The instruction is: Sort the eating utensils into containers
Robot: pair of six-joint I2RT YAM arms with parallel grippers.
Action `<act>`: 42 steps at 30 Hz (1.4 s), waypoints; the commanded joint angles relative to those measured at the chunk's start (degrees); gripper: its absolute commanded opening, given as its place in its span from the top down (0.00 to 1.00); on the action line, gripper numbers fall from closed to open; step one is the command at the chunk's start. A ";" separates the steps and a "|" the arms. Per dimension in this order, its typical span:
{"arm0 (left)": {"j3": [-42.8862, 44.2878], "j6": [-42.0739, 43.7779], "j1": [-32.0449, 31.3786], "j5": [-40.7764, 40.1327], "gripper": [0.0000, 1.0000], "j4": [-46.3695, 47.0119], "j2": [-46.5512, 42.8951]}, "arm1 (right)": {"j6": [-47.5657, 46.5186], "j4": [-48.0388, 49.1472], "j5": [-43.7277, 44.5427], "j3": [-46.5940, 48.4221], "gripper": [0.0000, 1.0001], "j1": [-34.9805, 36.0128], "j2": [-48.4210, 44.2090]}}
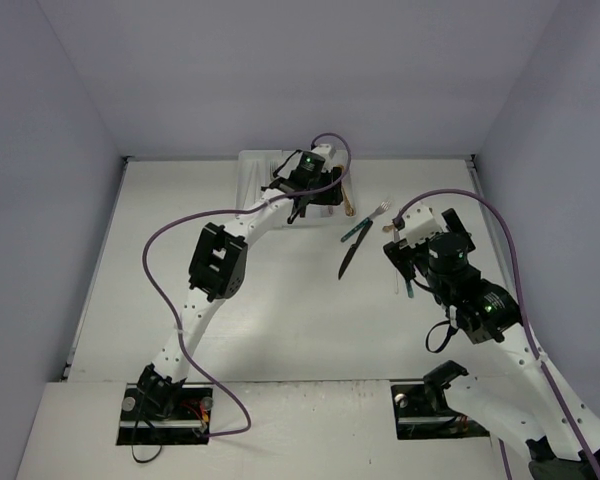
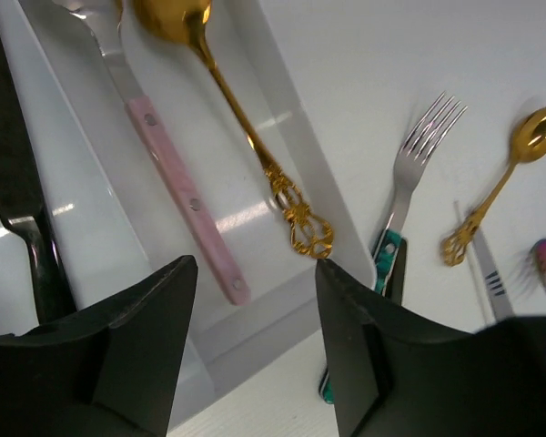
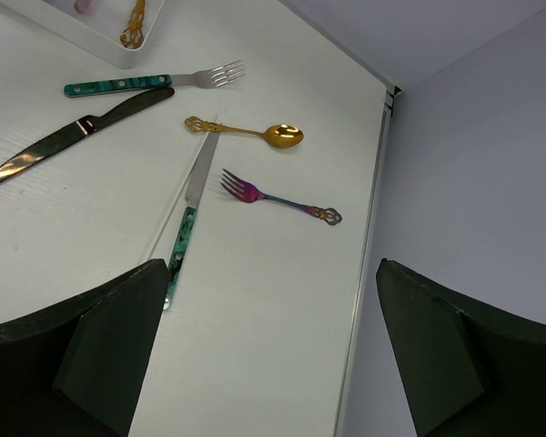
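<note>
The white tray (image 2: 314,196) holds a pink-handled silver piece (image 2: 177,187), a gold spoon (image 2: 246,137) and a black knife (image 2: 18,200) in its long compartments. My left gripper (image 2: 255,364) hangs open over the tray's near end (image 1: 255,170), nothing between its fingers (image 2: 136,346). On the table to the right lie a teal-handled fork (image 3: 155,82), a black knife (image 3: 73,137), a gold spoon (image 3: 246,132), a teal-handled knife (image 3: 189,218) and an iridescent fork (image 3: 282,200). My right gripper (image 3: 273,364) is open and empty above the table, near these.
The table's right edge and the grey wall (image 3: 455,182) run close beside the iridescent fork. The tray's corner (image 3: 118,36) lies just left of the teal-handled fork. The left arm (image 1: 215,260) stretches diagonally across the table's middle.
</note>
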 commanded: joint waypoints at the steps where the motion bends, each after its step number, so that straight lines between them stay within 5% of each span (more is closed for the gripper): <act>1: 10.29 2.17 0.73 -0.25 0.48 1.31 -5.55 | 1.41 2.14 -0.30 3.30 0.05 -0.20 1.03; 9: 20.87 6.87 0.80 -0.81 0.47 -2.87 -13.42 | 6.82 1.88 -2.05 2.40 0.17 -3.06 2.34; 12: 12.88 9.30 0.61 -1.73 0.46 -5.12 -20.56 | 7.69 0.25 -7.17 3.61 0.27 -9.61 7.64; 19: -23.54 13.01 3.47 -2.67 0.35 -0.54 -43.11 | 5.07 -7.83 -17.56 8.60 0.47 -21.91 31.63; 24: -36.75 12.66 7.28 -1.97 0.34 -3.29 -52.48 | 4.47 -11.47 -22.19 11.16 0.58 -25.31 45.20; 35: -53.26 13.54 12.93 -2.40 0.33 -4.52 -63.69 | 7.81 -12.10 -24.69 15.04 0.57 -25.23 56.35; 42: -55.46 11.96 14.95 -1.79 0.33 -3.73 -64.75 | 9.13 -12.02 -26.63 17.85 0.57 -25.23 62.25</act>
